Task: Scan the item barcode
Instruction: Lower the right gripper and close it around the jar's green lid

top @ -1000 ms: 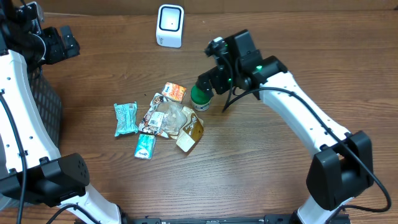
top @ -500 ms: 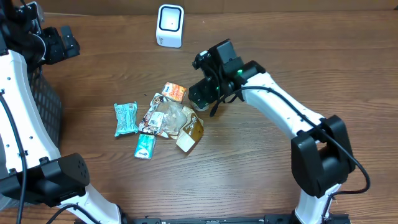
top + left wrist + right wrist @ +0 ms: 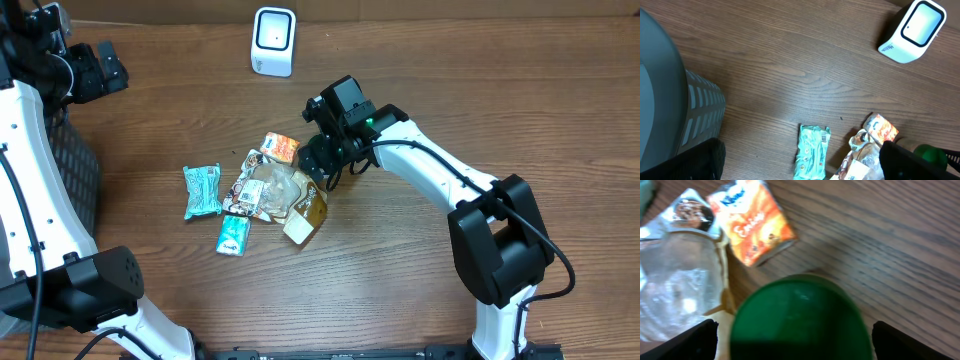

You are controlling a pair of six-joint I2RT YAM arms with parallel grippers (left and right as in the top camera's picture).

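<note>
Item one, the thing to be scanned: a round green-lidded container (image 3: 797,320), standing on the brown wooden surface (image 3: 420,280) at the right edge of a small heap of goods. Seen lid-on from the right wrist view, so its long axis looks to run upright, straight toward the fingers (image 3: 692,342) above it. The right gripper (image 3: 320,160) hangs directly over it, fingers spread wide to either side of the lid and closed on nothing. The left gripper (image 3: 97,68) is well apart at the far left corner, also spread wide and empty, so the right arm is plainly the nearer. Heap, touching or overlapping: orange printed sachet (image 3: 281,148) just beside the lid, crumpled clear plastic bag (image 3: 272,185) with a tan and brown part (image 3: 306,212), teal wrapped packet (image 3: 202,190), small teal sachet (image 3: 232,234). White box-shaped barcode scanner (image 3: 273,40) sits beyond the heap, at the far edge. Dark mesh basket (image 3: 75,170) at left; its contents cannot be seen.
</note>
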